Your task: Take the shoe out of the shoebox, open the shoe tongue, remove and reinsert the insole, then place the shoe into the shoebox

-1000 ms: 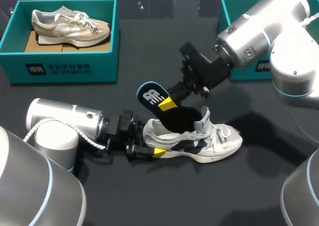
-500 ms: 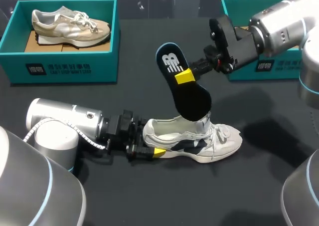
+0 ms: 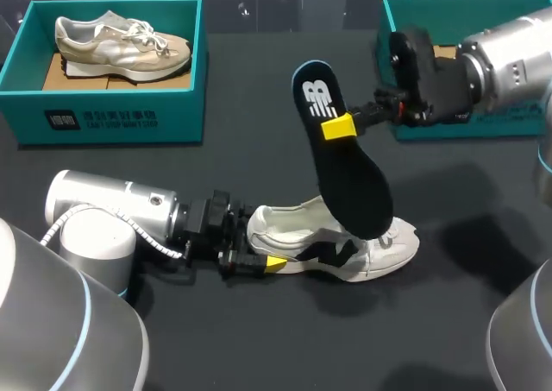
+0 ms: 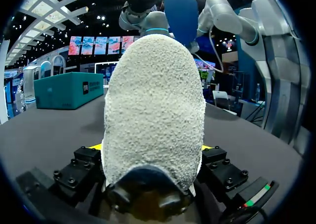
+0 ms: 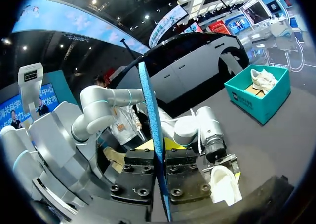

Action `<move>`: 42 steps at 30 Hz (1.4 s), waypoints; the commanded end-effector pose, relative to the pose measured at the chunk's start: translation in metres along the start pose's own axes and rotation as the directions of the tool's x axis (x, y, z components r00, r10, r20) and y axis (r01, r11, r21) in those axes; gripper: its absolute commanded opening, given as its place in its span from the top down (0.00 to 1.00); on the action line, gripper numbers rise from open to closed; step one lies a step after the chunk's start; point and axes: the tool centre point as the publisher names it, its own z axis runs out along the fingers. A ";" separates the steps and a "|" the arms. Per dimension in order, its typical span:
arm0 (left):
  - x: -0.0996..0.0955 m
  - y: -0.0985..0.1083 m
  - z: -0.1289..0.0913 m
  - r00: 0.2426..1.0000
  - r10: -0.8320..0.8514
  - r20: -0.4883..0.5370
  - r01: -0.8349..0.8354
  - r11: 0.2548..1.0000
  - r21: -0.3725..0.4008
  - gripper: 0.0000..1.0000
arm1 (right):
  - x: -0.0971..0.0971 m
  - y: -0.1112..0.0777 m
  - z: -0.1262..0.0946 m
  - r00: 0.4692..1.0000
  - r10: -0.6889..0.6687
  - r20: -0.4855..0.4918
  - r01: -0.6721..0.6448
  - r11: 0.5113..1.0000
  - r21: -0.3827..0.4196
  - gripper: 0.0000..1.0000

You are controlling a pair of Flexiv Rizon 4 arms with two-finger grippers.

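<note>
Right hand (image 3: 341,126), clamped on the insole (image 3: 345,171), has pulled it up and right out of the shoe (image 3: 293,229) at frame centre. The toe end now hangs just over the opening, so removal looks nearly done and reinsertion is still to come. Left hand (image 3: 259,261) pinches the shoe heel, lower centre on the table (image 3: 259,339). Teal shoebox (image 3: 112,119) upper left holds a beige shoe (image 3: 121,41). Second shoebox (image 3: 431,7) is upper right, behind the right arm. Nothing seems to block the way.

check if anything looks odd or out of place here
Only the insole stands out: it is out of the shoe, held tilted in the air by the right gripper. The left gripper clamps the shoe's heel on the table. Nothing looks spilled or damaged.
</note>
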 end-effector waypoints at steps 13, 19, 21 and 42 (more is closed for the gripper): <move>0.000 0.001 0.001 1.000 0.000 0.000 0.000 1.000 0.000 1.00 | 0.028 -0.028 -0.023 0.991 0.113 0.076 -0.093 0.970 -0.224 1.00; 0.000 0.001 0.001 1.000 0.000 0.000 0.000 1.000 0.000 1.00 | 0.034 -0.035 -0.027 0.989 0.119 0.085 -0.095 0.964 -0.249 1.00; 0.000 0.001 0.001 1.000 0.000 0.000 0.000 1.000 0.000 1.00 | 0.042 -0.039 -0.030 0.989 0.106 0.098 -0.078 0.963 -0.256 1.00; 0.000 0.001 0.001 1.000 0.000 0.000 0.000 1.000 0.000 1.00 | 0.064 -0.060 -0.042 0.987 -0.012 0.159 0.060 0.950 -0.306 1.00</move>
